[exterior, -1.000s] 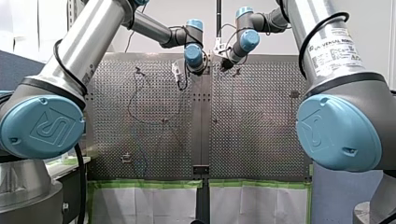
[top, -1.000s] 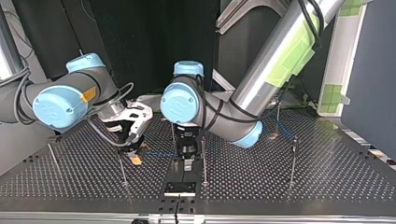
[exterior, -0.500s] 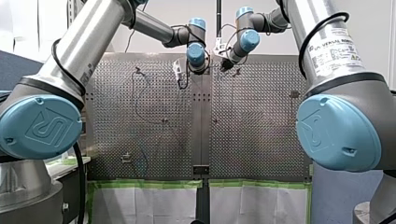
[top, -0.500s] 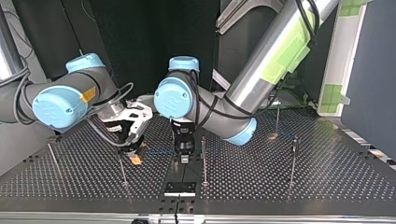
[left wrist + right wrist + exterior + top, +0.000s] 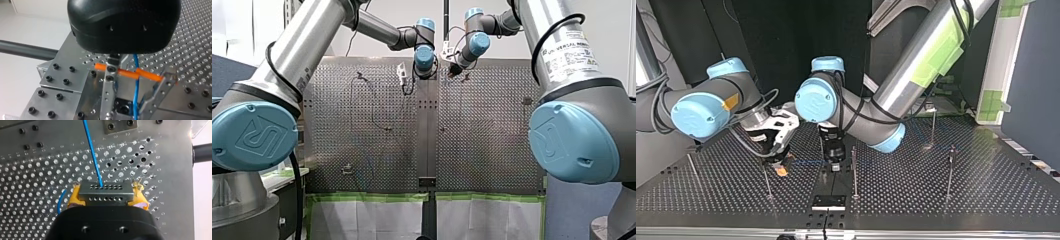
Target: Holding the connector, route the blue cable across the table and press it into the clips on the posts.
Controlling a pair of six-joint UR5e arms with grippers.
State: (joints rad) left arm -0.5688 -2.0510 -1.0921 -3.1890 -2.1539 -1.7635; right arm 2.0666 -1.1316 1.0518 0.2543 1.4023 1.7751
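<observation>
Two grippers sit low over the perforated metal table (image 5: 961, 200). At the top view's left, my tilted right gripper (image 5: 781, 168) clamps the grey metal connector (image 5: 105, 192) in yellow pads (image 5: 75, 196). Its thin blue cable (image 5: 806, 162) runs rightward to my downward-pointing left gripper (image 5: 835, 165), metal fingers (image 5: 108, 95) parted around it.

Low in the front view we see a strip of green tape (image 5: 372, 197) above white sheets (image 5: 362, 220). In the top view, a white panel (image 5: 1008, 55) with green patches stands at the right, and a small black plate (image 5: 828, 202) lies at the counter's (image 5: 986, 195) near edge.
</observation>
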